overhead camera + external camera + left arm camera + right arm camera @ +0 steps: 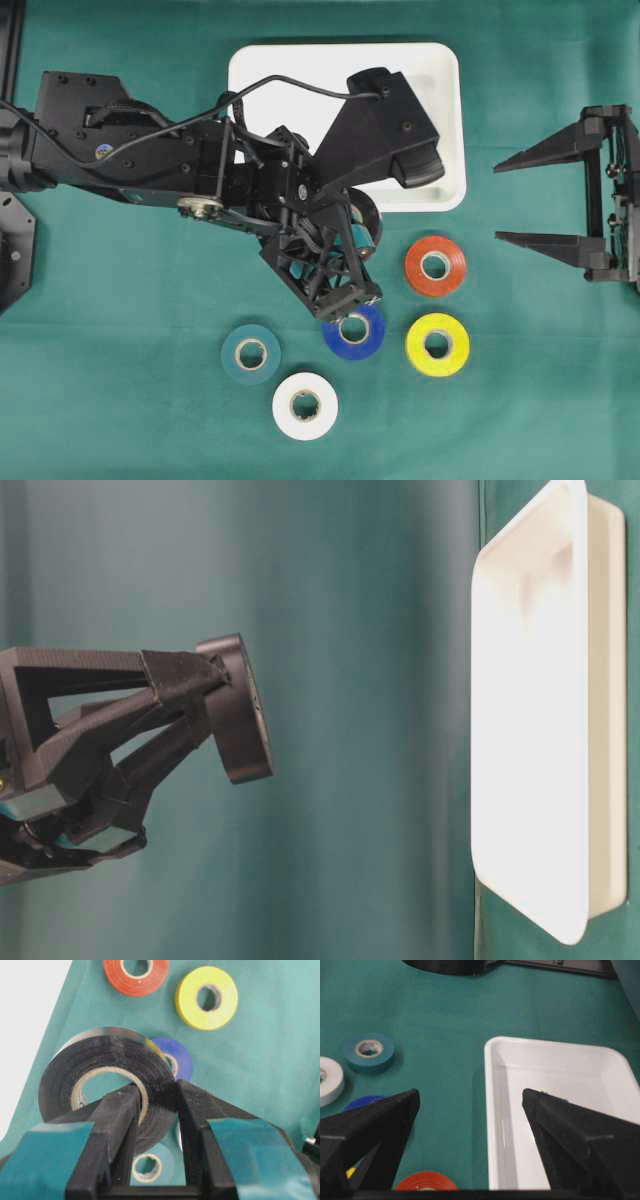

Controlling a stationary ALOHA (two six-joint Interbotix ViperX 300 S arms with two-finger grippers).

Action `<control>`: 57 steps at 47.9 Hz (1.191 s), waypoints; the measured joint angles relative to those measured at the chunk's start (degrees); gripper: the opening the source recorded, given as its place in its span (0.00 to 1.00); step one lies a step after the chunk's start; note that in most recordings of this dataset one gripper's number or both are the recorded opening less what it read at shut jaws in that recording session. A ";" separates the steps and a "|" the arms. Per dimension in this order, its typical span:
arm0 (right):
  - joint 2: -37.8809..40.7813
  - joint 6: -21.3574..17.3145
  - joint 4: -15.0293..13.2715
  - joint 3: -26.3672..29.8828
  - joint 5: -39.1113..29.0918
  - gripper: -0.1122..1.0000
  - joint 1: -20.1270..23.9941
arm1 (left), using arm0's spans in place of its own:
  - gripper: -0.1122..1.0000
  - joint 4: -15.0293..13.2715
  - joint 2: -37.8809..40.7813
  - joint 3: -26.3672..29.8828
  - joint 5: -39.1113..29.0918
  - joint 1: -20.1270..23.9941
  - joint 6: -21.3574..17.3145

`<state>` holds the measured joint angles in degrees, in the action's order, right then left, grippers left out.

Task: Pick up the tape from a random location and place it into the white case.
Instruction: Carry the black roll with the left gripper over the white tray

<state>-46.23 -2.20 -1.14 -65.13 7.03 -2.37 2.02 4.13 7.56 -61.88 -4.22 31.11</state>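
Note:
A black tape point(100, 1060) roll is pinched in my left gripper point(155, 1091): one finger goes through its hole and the other presses its outer wall. The table-level view shows the tape point(240, 710) and left gripper point(213, 685) held high above the cloth. From overhead the tape point(365, 212) is mostly hidden under the arm, just in front of the white case point(300, 80). The white case point(540, 730) holds nothing. At the right edge my right gripper point(497, 200) stands open and empty, facing the case point(560, 1110); its jaws point(470, 1092) are wide apart.
Several loose rolls lie on the green cloth in front of the case: orange point(413, 262), yellow point(416, 345), blue point(372, 340), teal point(232, 360) and white point(285, 410). My left arm point(150, 150) stretches across the case's left half.

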 measured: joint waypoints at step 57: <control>0.00 0.00 0.00 0.00 -0.18 0.93 0.00 | 0.26 0.00 -0.09 -0.88 -0.26 17.14 -6.06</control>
<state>-46.23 -2.20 -1.14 -65.13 6.86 -2.37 2.02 4.04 6.68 -62.14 12.92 25.05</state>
